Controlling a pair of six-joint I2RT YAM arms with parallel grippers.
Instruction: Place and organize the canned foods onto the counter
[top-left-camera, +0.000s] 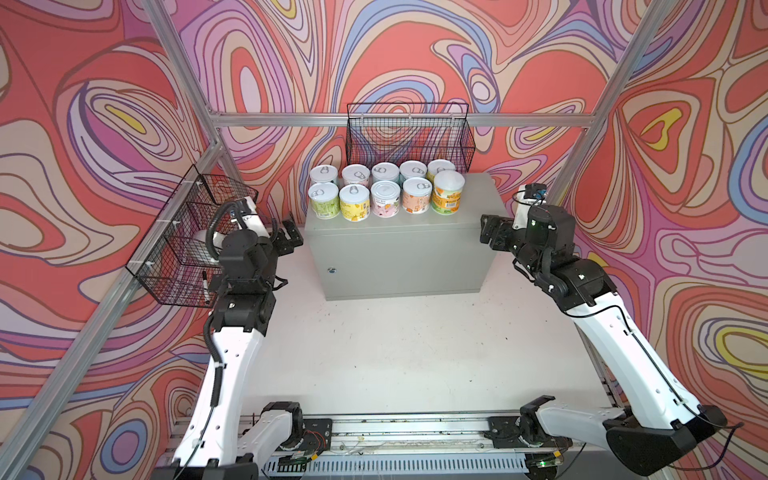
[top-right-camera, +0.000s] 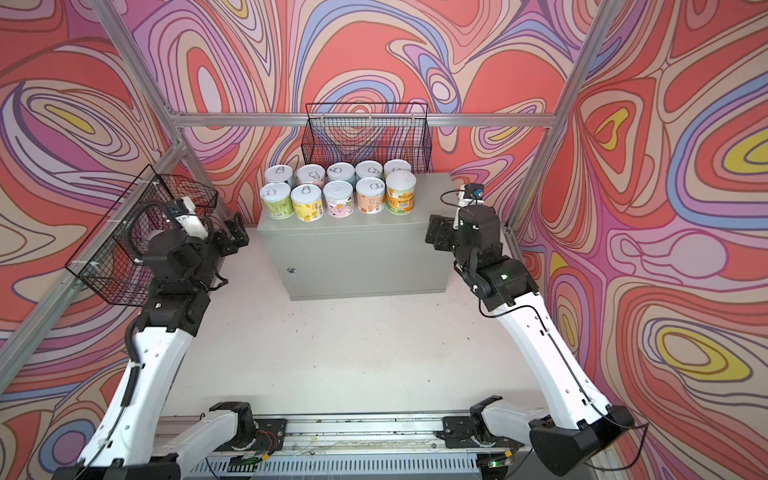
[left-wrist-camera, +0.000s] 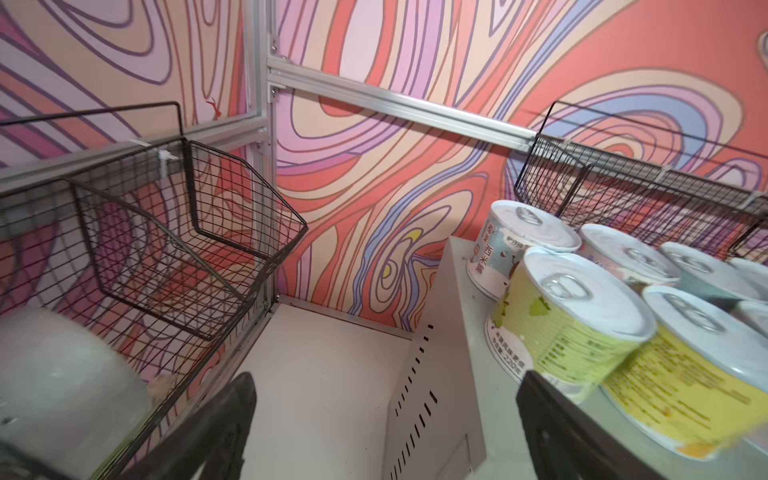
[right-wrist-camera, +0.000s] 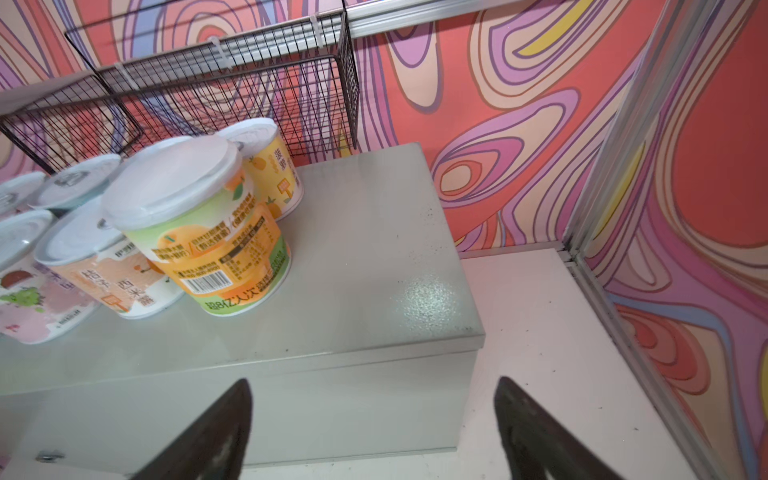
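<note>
all ten cans (top-left-camera: 385, 187) sit on top of the counter (top-left-camera: 471, 208), in 2 rows of 5, packed close on its left & middle part. front row, left to right in both top views: green can (top-left-camera: 323, 200), yellow can (top-left-camera: 354, 201), pink can (top-left-camera: 385, 198), peach can (top-left-camera: 415, 195), then a taller orange can (top-left-camera: 448, 192) w/ a plain white lid. the lids on the other four in front are silver, w/ pull rings on all but the pink can. the back row is right behind, close to the back basket (top-left-camera: 409, 137), a black wire one.

left pincer (top-left-camera: 291, 232) is just off the counter's left edge, near the front corner. its jaws are wide apart & hold nothing. in the left wrist view the green can is just past one finger (left-wrist-camera: 552, 419), not btwn the two. beside this arm is the side basket (top-left-camera: 195, 232), also black wire, w/ a white round thing (left-wrist-camera: 62, 374) & a pen (top-left-camera: 205, 286) in it.

right pincer (top-left-camera: 491, 232) is just off the counter's right edge, well apart from the cans. jaws wide apart too, nothing in them. the right wrist view shows only counter & white floor (right-wrist-camera: 540, 332) btwn its fingers.
</note>
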